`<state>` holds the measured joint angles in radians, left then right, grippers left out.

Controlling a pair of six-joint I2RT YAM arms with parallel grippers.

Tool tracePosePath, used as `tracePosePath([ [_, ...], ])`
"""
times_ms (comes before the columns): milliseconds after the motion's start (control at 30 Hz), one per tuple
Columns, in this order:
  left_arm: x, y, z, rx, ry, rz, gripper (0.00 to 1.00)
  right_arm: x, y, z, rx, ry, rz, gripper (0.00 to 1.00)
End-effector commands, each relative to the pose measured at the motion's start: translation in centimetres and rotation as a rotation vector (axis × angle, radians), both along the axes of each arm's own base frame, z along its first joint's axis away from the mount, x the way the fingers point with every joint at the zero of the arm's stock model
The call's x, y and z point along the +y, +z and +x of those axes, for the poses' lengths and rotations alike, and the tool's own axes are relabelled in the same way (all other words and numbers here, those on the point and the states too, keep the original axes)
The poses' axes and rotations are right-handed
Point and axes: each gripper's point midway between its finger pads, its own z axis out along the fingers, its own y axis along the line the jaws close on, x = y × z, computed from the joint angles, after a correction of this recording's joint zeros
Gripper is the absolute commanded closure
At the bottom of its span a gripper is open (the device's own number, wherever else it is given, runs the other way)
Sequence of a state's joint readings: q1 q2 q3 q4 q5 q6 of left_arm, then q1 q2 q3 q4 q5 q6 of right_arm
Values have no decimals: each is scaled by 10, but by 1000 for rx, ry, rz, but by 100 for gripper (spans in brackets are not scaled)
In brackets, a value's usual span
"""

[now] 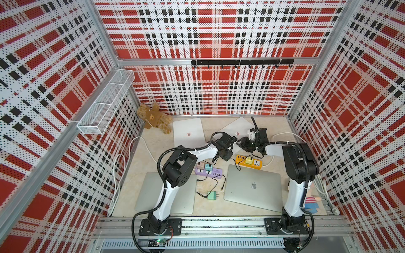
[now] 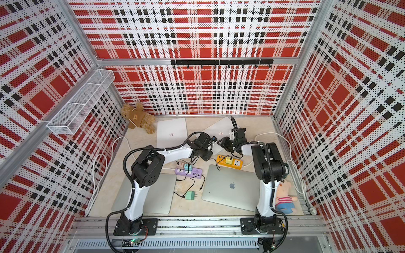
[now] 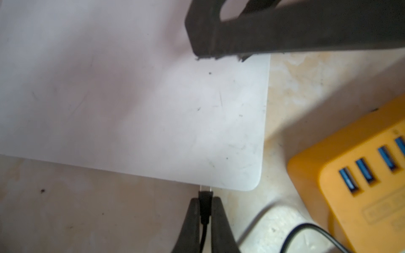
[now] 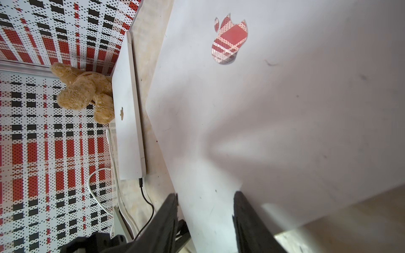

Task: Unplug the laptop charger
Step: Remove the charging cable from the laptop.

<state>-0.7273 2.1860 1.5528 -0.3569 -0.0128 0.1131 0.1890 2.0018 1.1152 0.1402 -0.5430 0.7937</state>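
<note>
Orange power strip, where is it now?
In both top views the orange power strip lies right of centre, between the angled white laptop and the right grey laptop.

Your left gripper (image 3: 205, 202) pinches tight while your right gripper (image 4: 206, 193) stands jaws apart, both arms (image 1: 203, 152) stretched forward, wrists (image 1: 223, 142) close.

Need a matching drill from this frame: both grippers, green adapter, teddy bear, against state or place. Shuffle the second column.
1. left gripper
2. right gripper
3. green adapter
4. teddy bear

A. far corner of the table, against the wall
B. shut on the black charger plug
C. open over the white laptop
D. unplugged, on the robot's side of the purple power strip

Pairs: 1-B, 2-C, 3-D, 4-A
</note>
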Motion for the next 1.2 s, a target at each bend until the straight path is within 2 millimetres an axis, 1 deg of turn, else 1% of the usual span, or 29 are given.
tracePosePath([
  [0,7,3,-25,60,-39,39,92,-9,-28,-14,101,-24,-62,55],
  [233,12,3,-21,126,73,-32,92,-9,-23,-14,93,-23,-58,55],
  [400,11,5,-28,149,115,-64,92,-9,-20,-12,84,-24,-60,55],
  [633,15,-6,-31,173,143,-61,92,-9,-20,-13,86,-20,-63,55],
  [767,19,-3,-30,153,134,-41,93,-10,-19,-13,83,-18,-68,55],
  [967,25,1,-33,84,62,29,93,-10,-20,-12,86,-14,-78,55],
  [1167,26,0,-33,84,61,25,93,-10,-18,-12,83,-16,-76,55],
])
